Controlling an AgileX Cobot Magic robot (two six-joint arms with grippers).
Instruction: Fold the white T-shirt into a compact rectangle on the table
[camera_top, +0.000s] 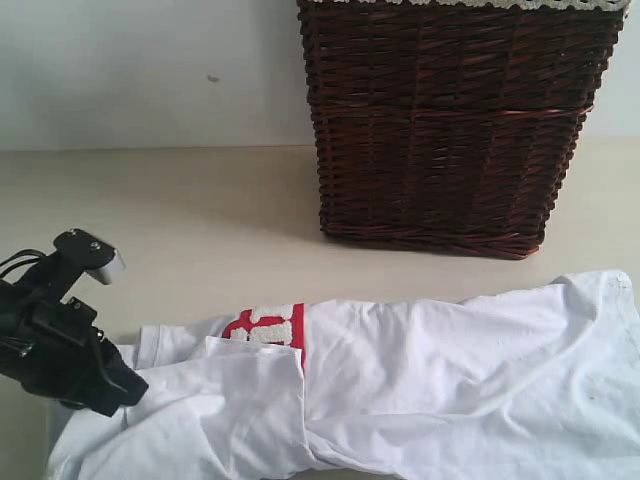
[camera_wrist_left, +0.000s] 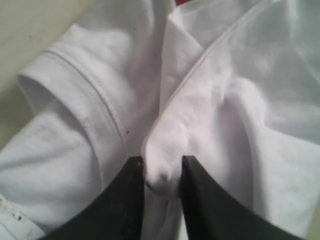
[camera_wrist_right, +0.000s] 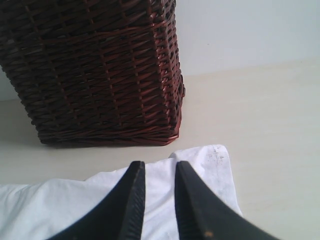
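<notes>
Basket (camera_top: 450, 130) upright on table (camera_top: 180, 210), contents hidden | left claw (camera_wrist_left: 162, 166) pinches T-shirt (camera_top: 450, 380)

The left arm (camera_top: 50, 345) is matte black throughout, built of blocky, angular housings. On top of it sits a small black bracket carrying a pale grey camera block (camera_top: 92, 256), and thin black cables (camera_top: 18, 264) loop beside it. The left pincer (camera_wrist_left: 162, 167) ends in two smooth black fingers (camera_wrist_left: 125, 200) that are broad at the base and narrow towards rounded tips. The right pincer (camera_wrist_right: 160, 167) has the same black wedge-shaped fingers (camera_wrist_right: 127, 205), with fine ribbing along their inner edges and a tiny pale speck on one.
</notes>
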